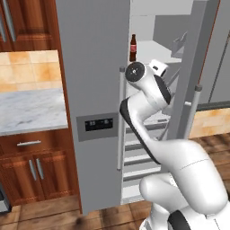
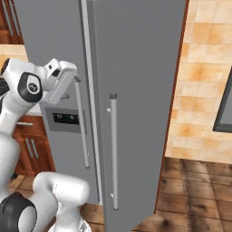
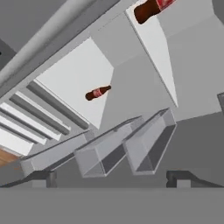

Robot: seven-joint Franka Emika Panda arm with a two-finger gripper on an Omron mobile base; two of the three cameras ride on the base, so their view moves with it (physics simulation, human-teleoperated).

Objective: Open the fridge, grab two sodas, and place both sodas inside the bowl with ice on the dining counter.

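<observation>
The grey fridge point(image 1: 94, 67) has its left door with the dark dispenser panel shut, while its right door point(image 2: 136, 90) is swung open. One dark brown soda point(image 1: 133, 47) with a red label stands upright on an upper shelf. In the hand view two sodas show on pale shelves, one small and far off point(image 3: 98, 92), the other cut off by the top edge point(image 3: 151, 8). My gripper point(image 3: 111, 178) is in front of the fridge opening, open, with nothing between its fingers and well short of both bottles. The bowl with ice and the dining counter are out of view.
Grey door bins point(image 3: 127, 148) sit close in front of the gripper. The open door's bar handle point(image 2: 113, 149) stands to the right of the arm. Reddish wood cabinets point(image 1: 31, 166) and a marble worktop point(image 1: 27, 108) flank the fridge on the left.
</observation>
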